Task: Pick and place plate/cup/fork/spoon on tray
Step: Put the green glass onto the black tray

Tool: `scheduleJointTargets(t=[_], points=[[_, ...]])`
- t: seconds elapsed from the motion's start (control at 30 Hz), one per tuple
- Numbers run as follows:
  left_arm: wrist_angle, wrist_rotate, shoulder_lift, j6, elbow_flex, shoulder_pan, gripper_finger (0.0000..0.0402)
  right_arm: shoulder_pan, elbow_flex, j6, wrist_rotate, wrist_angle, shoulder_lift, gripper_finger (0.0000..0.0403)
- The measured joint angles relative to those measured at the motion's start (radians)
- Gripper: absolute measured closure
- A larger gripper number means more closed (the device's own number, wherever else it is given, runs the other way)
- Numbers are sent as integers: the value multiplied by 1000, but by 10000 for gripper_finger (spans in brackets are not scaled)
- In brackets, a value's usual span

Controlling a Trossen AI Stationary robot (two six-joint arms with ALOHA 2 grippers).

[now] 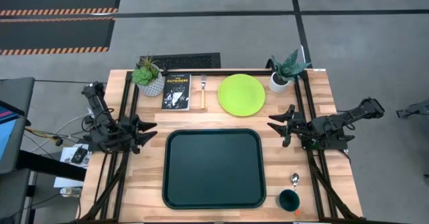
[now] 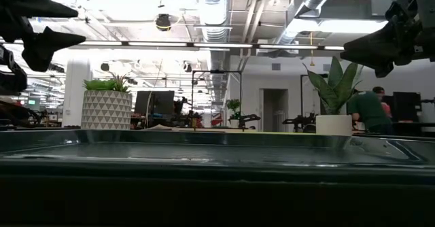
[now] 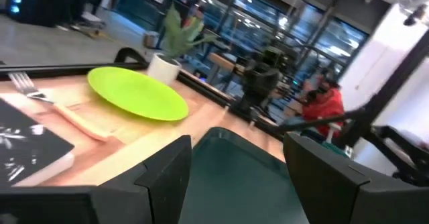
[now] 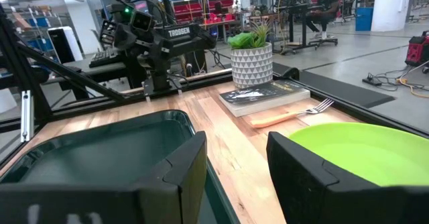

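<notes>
A: Item one, the left gripper (image 1: 153, 131)?
B: Raised off the wood at the left edge of the tray (image 1: 213, 168). Fingers spread wide, nothing between them, nothing touched.

A: The right gripper (image 1: 275, 125)?
B: Same entry, mirrored: hanging at the tray's right edge, fingers spread, holding nothing. Each gripper points inward toward the other.

A: The tray itself?
B: Dark green, rounded corners, centred on the wooden table (image 1: 144, 177), nothing in it.

A: Plate (image 1: 241, 94)?
B: Lime green, flat on the table behind the tray's right half, near it but apart.

A: Fork (image 1: 204, 94)?
B: Yellow-orange handle, tines pointing away from the tray, lying between the plate and a black book (image 1: 176, 91), just beside the book.

A: Cup (image 1: 289, 200) and spoon (image 1: 294, 180)?
B: Both at the tray's right front corner, off the tray. The cup stands upright; the spoon's metal bowl lies just behind it.

A: Remaining stock?
B: A patterned plant pot (image 1: 150, 83) by the book and a white plant pot (image 1: 279, 82) beside the plate.
</notes>
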Motion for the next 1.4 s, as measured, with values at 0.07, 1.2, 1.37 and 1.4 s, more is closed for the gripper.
scheduleJointTargets(t=[0.07,1.2,1.37,1.4], points=[[0,8,0,-8,0,9,173,0,0,0,0,0,0,221],[338,200,0,-34,0,177,173,-64,0,378,67,65,0,221],[438,260,0,28,0,204,173,-91,23,525,36,65,1,221],[462,277,0,34,0,208,173,-94,48,529,10,72,2,221]])
